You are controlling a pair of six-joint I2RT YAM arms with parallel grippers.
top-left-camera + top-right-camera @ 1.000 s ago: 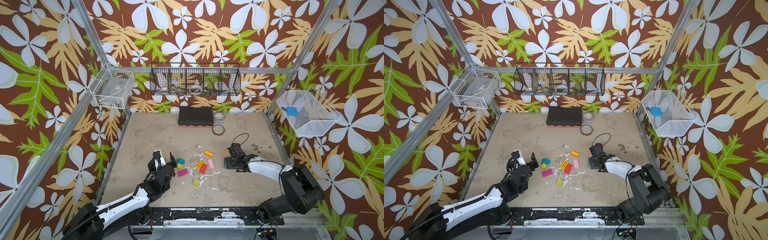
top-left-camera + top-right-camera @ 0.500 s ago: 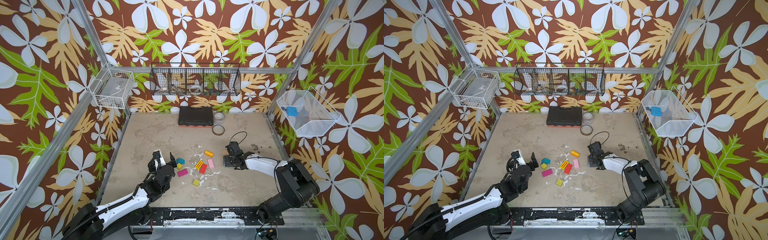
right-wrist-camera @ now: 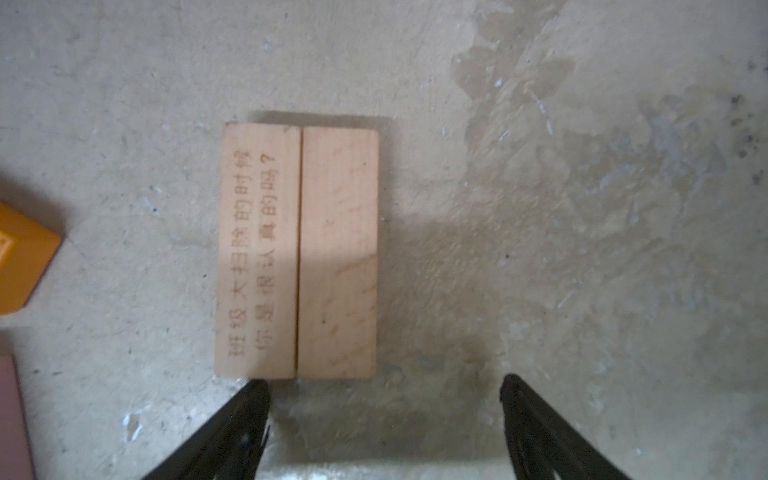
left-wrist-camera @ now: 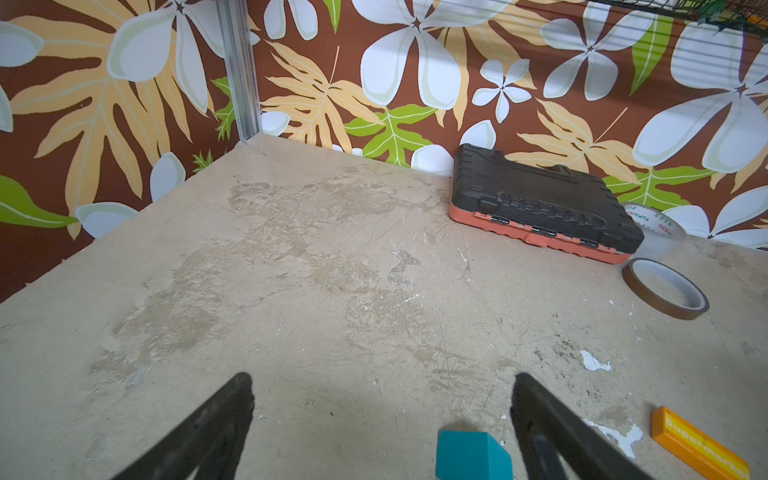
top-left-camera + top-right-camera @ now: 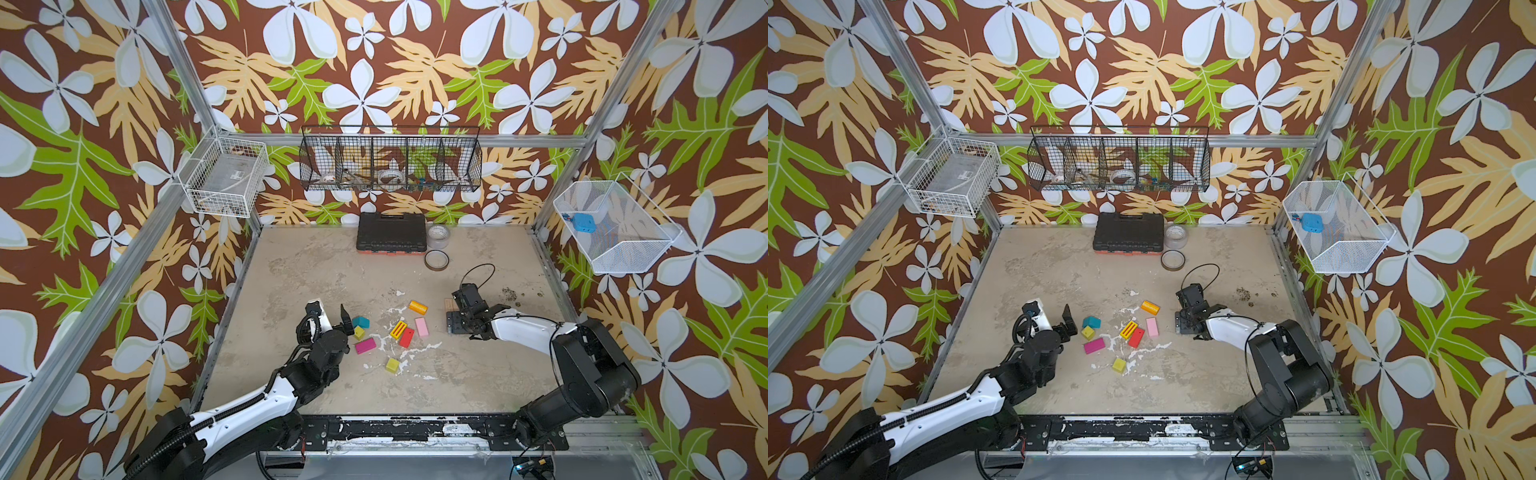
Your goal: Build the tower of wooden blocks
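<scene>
Painted blocks lie loose in the middle of the table: a teal roof-shape (image 5: 360,321), two yellow-green cubes (image 5: 359,332) (image 5: 392,365), a magenta block (image 5: 365,345), a yellow slotted one (image 5: 398,329), a red one (image 5: 407,337), a pink one (image 5: 421,326) and an orange cylinder (image 5: 417,307). Two tan planks (image 3: 297,249) lie flat side by side, just ahead of my open right gripper (image 3: 384,392), which points down and holds nothing. One fingertip (image 3: 253,399) is at the planks' near end. My left gripper (image 4: 380,390) stands open and empty, the teal block (image 4: 471,455) near one finger.
A black case (image 5: 391,231) lies against the back wall with a clear tape roll (image 5: 439,236) and a brown tape ring (image 5: 436,260) beside it. Wire baskets hang on the walls: one at the back (image 5: 390,160), one on the left (image 5: 226,183), one on the right (image 5: 615,228).
My right gripper's jaws have spread wider above the planks and its arm has shifted slightly. The left arm and the painted blocks have not moved.
</scene>
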